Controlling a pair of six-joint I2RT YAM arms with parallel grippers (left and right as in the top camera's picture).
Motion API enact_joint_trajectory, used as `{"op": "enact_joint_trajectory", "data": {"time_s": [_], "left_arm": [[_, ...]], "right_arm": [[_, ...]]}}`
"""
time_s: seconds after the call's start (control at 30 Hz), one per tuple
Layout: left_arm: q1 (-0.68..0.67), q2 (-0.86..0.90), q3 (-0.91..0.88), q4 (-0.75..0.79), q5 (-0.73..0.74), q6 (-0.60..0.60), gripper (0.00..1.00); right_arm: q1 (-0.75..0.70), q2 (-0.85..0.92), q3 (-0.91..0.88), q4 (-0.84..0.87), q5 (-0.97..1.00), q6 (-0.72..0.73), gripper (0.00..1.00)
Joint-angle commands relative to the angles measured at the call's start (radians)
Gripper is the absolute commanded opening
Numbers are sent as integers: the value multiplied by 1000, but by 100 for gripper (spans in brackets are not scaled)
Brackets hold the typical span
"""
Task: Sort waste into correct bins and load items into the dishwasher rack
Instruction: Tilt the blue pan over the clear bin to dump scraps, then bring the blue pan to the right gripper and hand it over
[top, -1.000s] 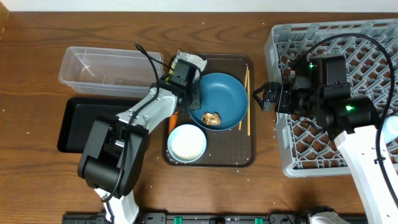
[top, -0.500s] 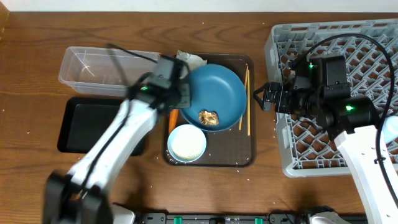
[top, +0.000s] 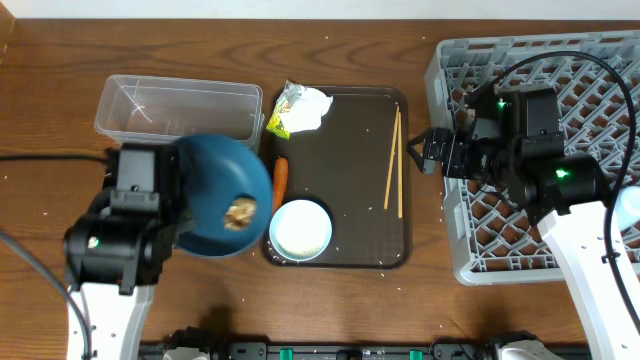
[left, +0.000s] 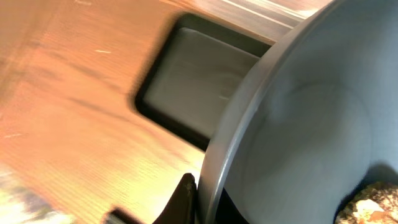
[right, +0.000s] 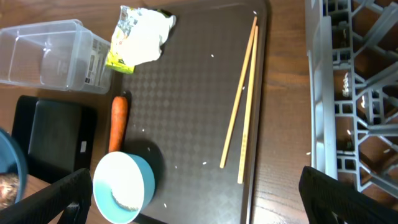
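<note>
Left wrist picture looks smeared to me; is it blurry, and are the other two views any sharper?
Left wrist view: yes, the wooden table and black tray are streaked with blur, and the dark-blue bowl looms soft up close. Right wrist view: crisp, chopsticks and wrapper sharp. Overhead view: sharp, rack lattice clear.

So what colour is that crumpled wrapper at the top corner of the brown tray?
The wrapper is white with a yellow-green printed patch; it shows best in the right wrist view.
</note>
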Motion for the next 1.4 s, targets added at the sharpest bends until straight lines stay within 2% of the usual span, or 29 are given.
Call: {"op": "enact_joint_trajectory", "data": {"time_s": [0.0, 0.07, 0.2, 0.3, 0.5, 0.67, 0.73, 0.8, 0.9, 1.0, 1.23, 1.37], "left_arm": [[10, 23, 23, -5, -329, -39, 6], [10, 44, 23, 15, -416, -38, 6], [6, 98, 23, 81, -499, -26, 6], [5, 152, 23, 75, -636, 15, 6], [-22, 211, 23, 55, -844, 14, 6], [-64, 229, 23, 108, -827, 16, 6], [-97, 242, 23, 119, -778, 125, 6], [-122, 248, 23, 100, -809, 201, 6], [-131, 245, 23, 85, -904, 201, 6], [-131, 246, 23, 85, -903, 182, 6], [-130, 247, 23, 88, -808, 175, 6], [-140, 226, 25, 144, -668, 176, 6]], "right_arm": [[14, 6, 7, 8, 6, 3, 99], [14, 7, 7, 6, 6, 3, 99], [14, 6, 7, 3, 6, 3, 99], [14, 7, 7, 2, 6, 3, 99], [14, 6, 7, 14, 6, 3, 99], [14, 7, 7, 14, 22, 3, 99], [14, 7, 7, 22, 26, 3, 99], [14, 7, 7, 24, 26, 3, 99], [14, 7, 7, 17, 25, 3, 99], [14, 7, 7, 13, 26, 3, 99], [14, 7, 7, 11, 26, 3, 99], [14, 7, 7, 10, 26, 2, 99]]}}
